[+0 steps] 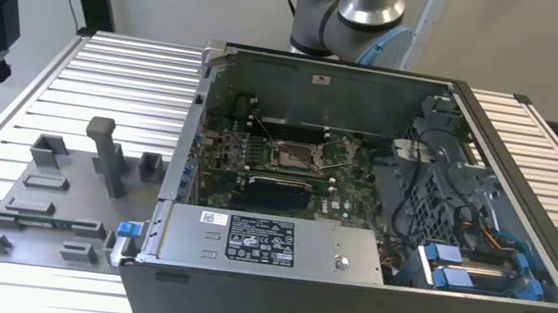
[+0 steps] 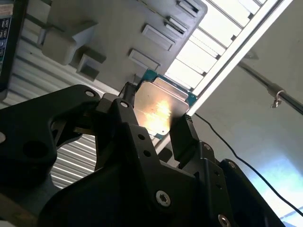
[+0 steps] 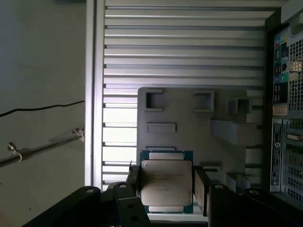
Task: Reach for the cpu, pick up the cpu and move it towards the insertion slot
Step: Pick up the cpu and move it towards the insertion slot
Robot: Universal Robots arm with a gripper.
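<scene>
While black claw (image 3: pixel 168 187) pinches flat silver-topped square cpu (image 3: pixel 165 177) by opposite edges, presumably sparing contacts, grey plastic fixture plate (image 3: pixel 189 127) lies beyond it.

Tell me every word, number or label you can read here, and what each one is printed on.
Power supply label, exterior view: print too small to read.
Top of the cpu, gripped in the tool, first wrist view: faint lines of print, too blurred to read.
Computer case stickers, first wrist view: too small to read.
No text here can be quoted.
</scene>
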